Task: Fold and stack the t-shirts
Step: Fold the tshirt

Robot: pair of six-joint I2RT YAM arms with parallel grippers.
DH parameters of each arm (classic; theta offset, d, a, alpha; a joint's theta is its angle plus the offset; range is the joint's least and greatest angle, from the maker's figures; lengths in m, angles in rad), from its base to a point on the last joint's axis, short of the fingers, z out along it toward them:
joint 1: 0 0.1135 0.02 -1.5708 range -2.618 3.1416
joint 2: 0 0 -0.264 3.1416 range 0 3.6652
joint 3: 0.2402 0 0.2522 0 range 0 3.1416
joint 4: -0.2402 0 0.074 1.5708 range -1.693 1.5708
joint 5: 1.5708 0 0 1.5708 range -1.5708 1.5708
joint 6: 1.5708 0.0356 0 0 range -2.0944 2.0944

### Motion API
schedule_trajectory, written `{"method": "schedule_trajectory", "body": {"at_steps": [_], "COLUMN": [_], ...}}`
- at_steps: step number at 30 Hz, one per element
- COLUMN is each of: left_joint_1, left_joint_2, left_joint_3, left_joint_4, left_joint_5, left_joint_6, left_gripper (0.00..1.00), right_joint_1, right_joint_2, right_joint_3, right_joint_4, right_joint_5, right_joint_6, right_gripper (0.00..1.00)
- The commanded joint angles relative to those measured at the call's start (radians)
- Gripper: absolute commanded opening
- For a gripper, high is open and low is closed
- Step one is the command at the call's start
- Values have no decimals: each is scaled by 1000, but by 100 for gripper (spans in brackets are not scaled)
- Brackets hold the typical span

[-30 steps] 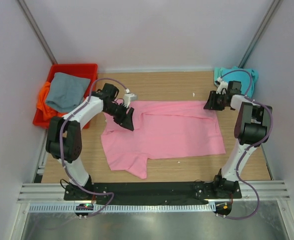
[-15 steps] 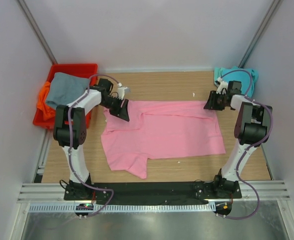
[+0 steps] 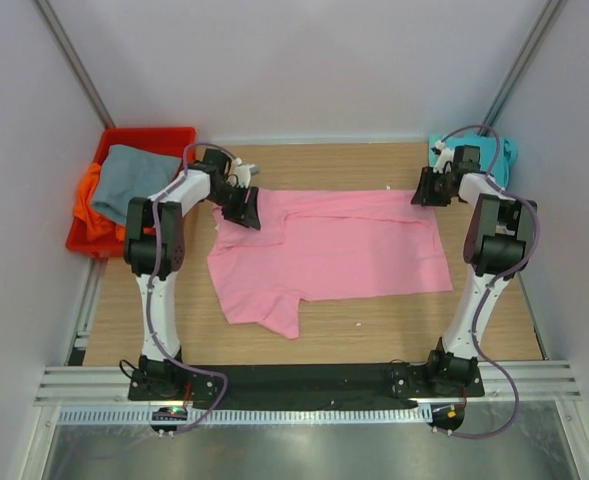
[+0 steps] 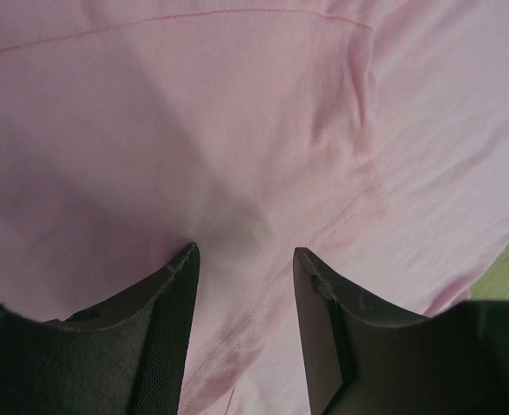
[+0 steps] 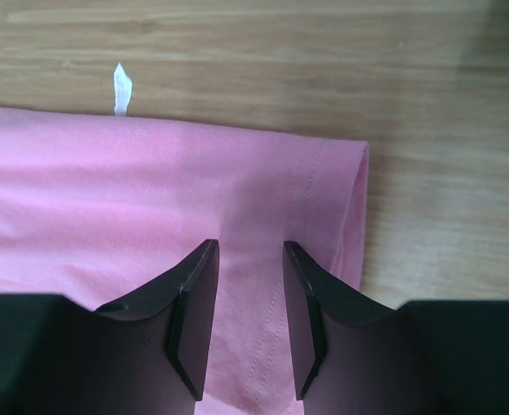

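The pink t-shirt (image 3: 344,250) lies spread on the wooden table (image 3: 324,165). My left gripper (image 3: 246,210) sits on its far left part by the sleeve. In the left wrist view its jaws (image 4: 244,251) stand partly apart, with pink cloth (image 4: 237,130) lying loose beneath them. My right gripper (image 3: 424,190) presses on the far right corner, its jaws apart. There hemmed cloth (image 5: 150,190) lies flat under the jaws (image 5: 251,244). A teal t-shirt (image 3: 479,150) lies bunched at the back right. The grey t-shirt (image 3: 134,180) and orange t-shirt (image 3: 89,215) sit in the bin.
The red bin (image 3: 154,135) stands at the back left, just left of my left arm. A small white scrap (image 5: 122,86) lies on the wood beyond the pink shirt's far edge. Pale walls close in the table on three sides.
Both grippers have moved toward the far side and the pink t-shirt has slid that way with them. The left gripper travelled further, and its arm has straightened.
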Motion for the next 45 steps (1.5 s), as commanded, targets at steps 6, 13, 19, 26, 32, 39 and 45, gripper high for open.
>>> {"method": "schedule_trajectory", "body": {"at_steps": [6, 13, 19, 26, 32, 39, 45], "left_joint_1": [37, 37, 27, 26, 26, 59, 88], "left_joint_2": [178, 267, -81, -495, -633, -773, -787], "left_joint_3": [281, 536, 374, 20, -225, -453, -560], "left_joint_4": [-34, -100, -48, 32, -39, 65, 66], "left_joint_5": [-94, -106, -105, 32, 115, 236, 312], "left_joint_6": [-36, -75, -105, -194, -227, -290, -337], "left_gripper": [50, 50, 51, 75, 79, 100, 100], "right_joint_1": [34, 57, 58, 58, 60, 60, 58], "right_joint_2": [165, 197, -182, -599, -772, -929, -1002], "right_joint_3": [204, 296, 66, -213, -405, -620, -614], "right_joint_4": [-84, -82, 71, 61, -74, -113, -125], "right_joint_5": [110, 109, 126, 57, 74, -46, -23], "right_joint_6": [15, 30, 16, -47, -191, -191, -163], "right_gripper": [43, 43, 43, 46, 47, 46, 47]}}
